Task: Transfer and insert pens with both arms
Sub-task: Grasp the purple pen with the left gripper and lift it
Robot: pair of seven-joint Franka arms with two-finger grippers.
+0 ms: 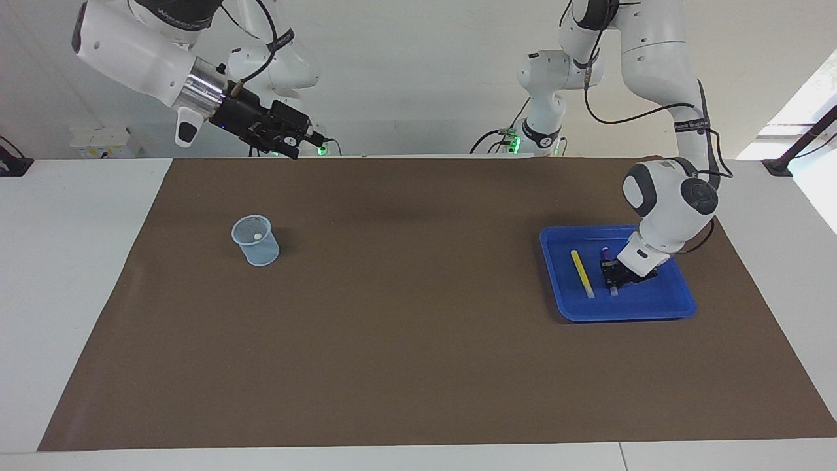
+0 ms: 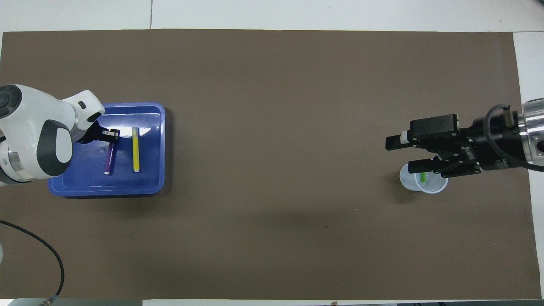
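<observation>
The purple pen (image 2: 108,159) and the yellow pen (image 2: 135,149) lie side by side in a blue tray (image 2: 106,190) toward the left arm's end of the table. My left gripper (image 2: 111,135) is down in the tray, shut on the purple pen at its end farther from the robots; in the facing view the left gripper (image 1: 612,272) sits low on the purple pen (image 1: 605,251), beside the yellow pen (image 1: 582,273). The green pen (image 2: 423,176) stands in a clear cup (image 2: 425,187). My right gripper (image 2: 399,155) is open and empty, raised high (image 1: 307,147).
A brown mat (image 2: 272,238) covers the table. The cup (image 1: 255,240) stands toward the right arm's end, with the green pen's pale cap (image 1: 258,235) showing inside. The blue tray's rim (image 1: 621,317) is low.
</observation>
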